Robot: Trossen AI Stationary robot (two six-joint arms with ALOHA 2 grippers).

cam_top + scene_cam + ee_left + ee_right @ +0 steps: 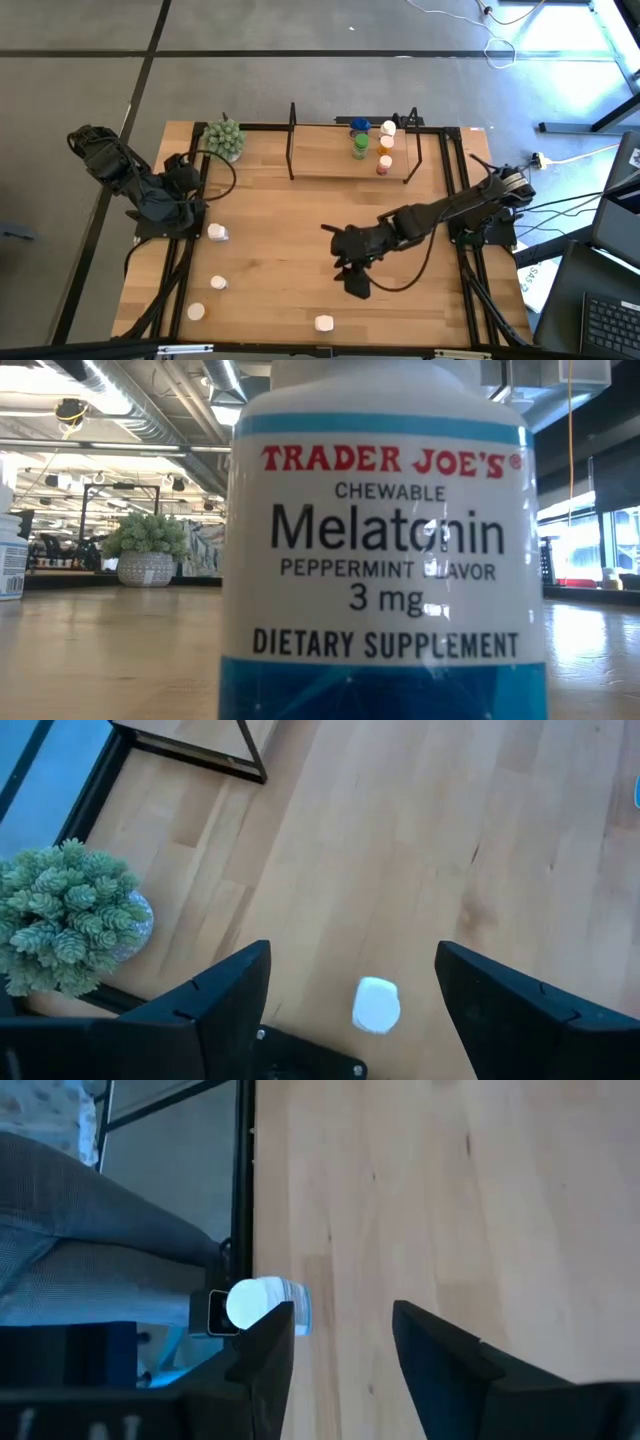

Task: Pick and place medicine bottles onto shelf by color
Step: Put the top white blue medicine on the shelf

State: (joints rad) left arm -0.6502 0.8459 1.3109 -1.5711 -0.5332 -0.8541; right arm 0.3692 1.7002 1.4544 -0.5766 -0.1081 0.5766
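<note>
Right claw (356, 283) hovers, fingers apart, near white bottle (324, 323).

- The shelf (350, 170) stands at the bench's (300, 250) far edge, with five medicine bottles (385, 150) grouped on its right half.
- A plant (224, 139) sits at the far left corner.
- Three bottles (217, 233) lie along the left side, one (324, 323) at the near edge.

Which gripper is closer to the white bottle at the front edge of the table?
Right. The right gripper hangs just behind and beside the white bottle, while the left gripper sits far off at the table's left side.
</note>
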